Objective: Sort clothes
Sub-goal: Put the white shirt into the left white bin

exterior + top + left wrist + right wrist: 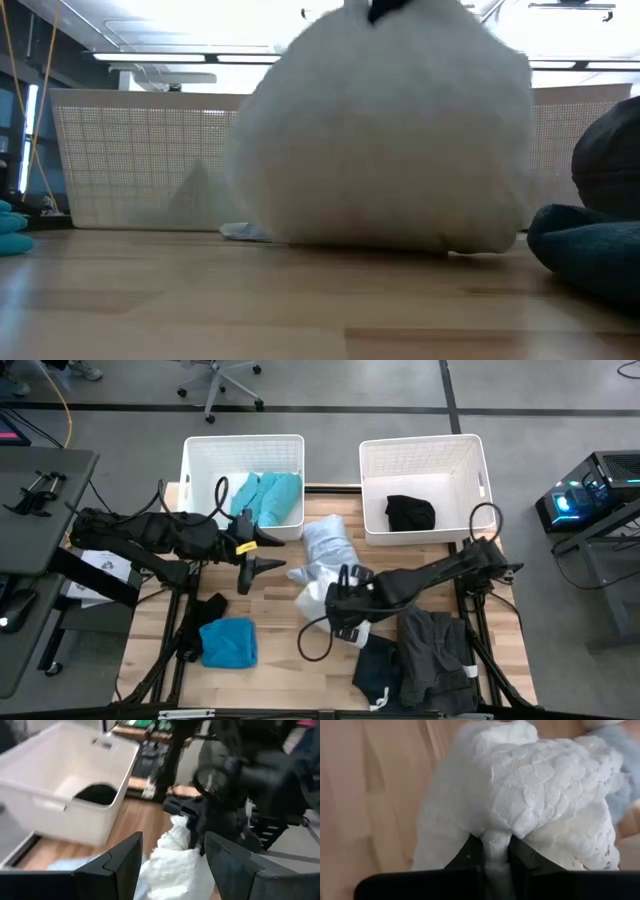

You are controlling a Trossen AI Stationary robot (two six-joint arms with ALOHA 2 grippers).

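- High view shows the wooden worktop (270, 660) with two white baskets along its far edge.
- Left basket (243, 452) holds teal clothes (268, 498), so some light things look sorted already.
- Right basket (421, 457) holds one black garment (410, 513), so the dark side looks only just begun.
- Dark grey and navy pile (425, 660) lies at the near right corner, not yet sorted.
- White lacy garment (520, 795) sits in the middle of the worktop, pinched in the right gripper (495, 851), whose jaws are clenched on a fold of it.
- Pale blue garment (328, 540) lies just beside the white one, toward the far edge, and waits too.
- Bright blue garment (229, 642) lies near the near left corner, with a small black piece (208, 610) touching it.
- Left gripper (170, 860) hangs above the middle-left of the worktop, jaws spread and holding nothing.
- Most of the sorting looks left to do.
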